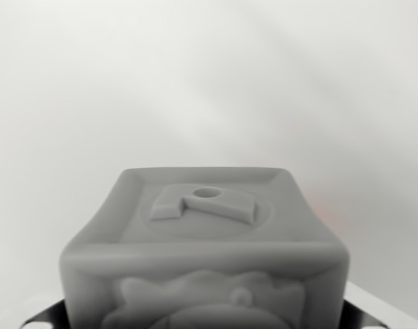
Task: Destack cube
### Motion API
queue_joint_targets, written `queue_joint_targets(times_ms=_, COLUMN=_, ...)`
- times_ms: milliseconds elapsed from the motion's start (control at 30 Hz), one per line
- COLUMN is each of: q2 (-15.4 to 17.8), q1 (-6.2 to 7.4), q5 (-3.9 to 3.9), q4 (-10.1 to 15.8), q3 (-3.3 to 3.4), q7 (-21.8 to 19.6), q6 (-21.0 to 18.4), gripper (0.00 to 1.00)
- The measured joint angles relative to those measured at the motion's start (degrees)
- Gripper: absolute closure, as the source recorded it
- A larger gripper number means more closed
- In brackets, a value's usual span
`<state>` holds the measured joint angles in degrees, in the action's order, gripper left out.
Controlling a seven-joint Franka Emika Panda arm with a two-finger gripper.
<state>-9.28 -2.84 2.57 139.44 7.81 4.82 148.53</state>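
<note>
A grey cube (205, 233) fills the lower middle of the wrist view, very close to the camera. Its top face carries a raised shape with a small round hole, and its near face shows a moulded relief figure. My gripper (205, 323) sits at the bottom edge, with a dark finger part (38, 319) against the cube's left side and another dark finger part (377, 308) against its right side. The jaws look shut on the cube. No other cube shows, and whatever is under this one is hidden.
Behind the cube is only a blurred, plain white surface (209, 82) with soft diagonal shading. A faint pinkish tinge (329, 212) lies just right of the cube.
</note>
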Motion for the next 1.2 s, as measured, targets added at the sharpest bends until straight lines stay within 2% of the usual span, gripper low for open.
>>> queue_joint_targets(times_ms=1200, q2=-3.1, q1=6.33, q5=0.01, q4=-3.7, q3=-1.31, q7=-13.5, q6=-0.2, gripper=1.00)
